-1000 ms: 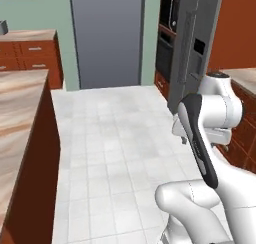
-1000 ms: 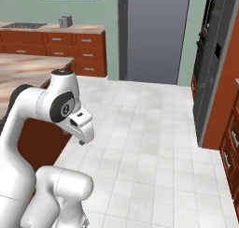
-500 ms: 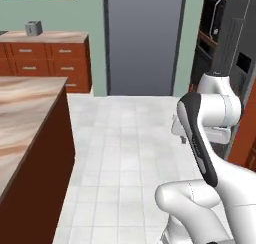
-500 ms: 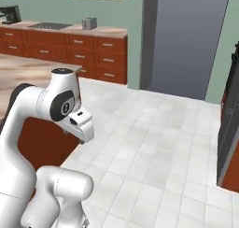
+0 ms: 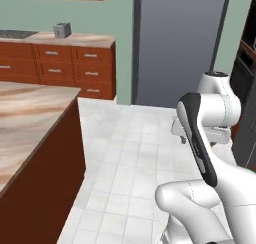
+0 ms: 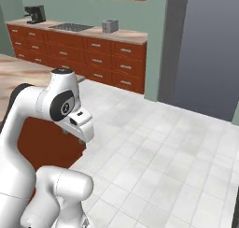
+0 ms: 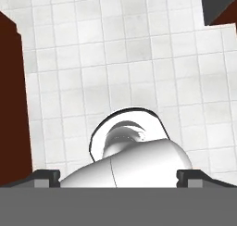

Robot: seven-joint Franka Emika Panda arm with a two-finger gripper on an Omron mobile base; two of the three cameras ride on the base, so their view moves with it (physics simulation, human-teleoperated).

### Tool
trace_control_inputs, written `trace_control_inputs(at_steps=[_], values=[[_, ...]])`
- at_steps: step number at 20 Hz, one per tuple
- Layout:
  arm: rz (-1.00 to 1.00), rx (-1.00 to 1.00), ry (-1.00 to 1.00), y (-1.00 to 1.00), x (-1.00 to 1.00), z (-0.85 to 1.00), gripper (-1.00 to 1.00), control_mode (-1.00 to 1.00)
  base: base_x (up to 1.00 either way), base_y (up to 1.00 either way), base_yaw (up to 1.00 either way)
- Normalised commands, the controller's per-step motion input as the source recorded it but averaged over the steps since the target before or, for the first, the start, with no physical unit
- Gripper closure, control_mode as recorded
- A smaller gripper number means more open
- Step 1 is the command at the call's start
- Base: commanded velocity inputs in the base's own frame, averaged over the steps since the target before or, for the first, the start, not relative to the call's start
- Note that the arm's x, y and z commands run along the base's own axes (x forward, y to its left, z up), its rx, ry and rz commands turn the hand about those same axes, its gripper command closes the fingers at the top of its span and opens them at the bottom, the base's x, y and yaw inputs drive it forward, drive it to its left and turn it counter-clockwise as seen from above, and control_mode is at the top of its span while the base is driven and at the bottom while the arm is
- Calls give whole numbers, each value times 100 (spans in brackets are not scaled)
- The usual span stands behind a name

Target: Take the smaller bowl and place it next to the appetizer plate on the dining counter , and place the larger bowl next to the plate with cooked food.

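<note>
The dining counter (image 5: pixel 30 118) has a pink-beige marble top and red-brown sides and stands at the left of the left base view. In the right base view the dining counter (image 6: pixel 21 69) lies behind my folded arm. Its dark side (image 7: pixel 10 104) runs down the left edge of the hand view. My gripper (image 7: pixel 118 176) hangs over the white tiled floor, open, its fingertips (image 7: pixel 46 176) wide apart with nothing held. Both bowls and both plates are out of view.
A wall counter (image 5: pixel 65 63) with red-brown drawers carries a toaster (image 5: pixel 61 30), a cooktop (image 6: pixel 70 27) and a coffee machine (image 6: pixel 35 13). A tall grey door (image 5: pixel 180 43) stands behind my arm, with dark cabinetry (image 5: pixel 247 88) at far right. White floor tiles (image 5: pixel 125 158) stretch between.
The whole picture has swung: the base has turned, bringing the wall counter and more of the dining counter into view. The arm keeps its folded pose.
</note>
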Motion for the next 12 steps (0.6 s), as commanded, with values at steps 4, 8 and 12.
trace_control_inputs(at_steps=[4, 8, 12], values=[[0, 0, 0, 0, 0, 0, -100, 100, 100, -68, 30], [0, 0, 0, 0, 0, 0, -100, 100, 100, -70, 30], [0, 0, 0, 0, 0, 0, -100, 100, 100, -70, 30]])
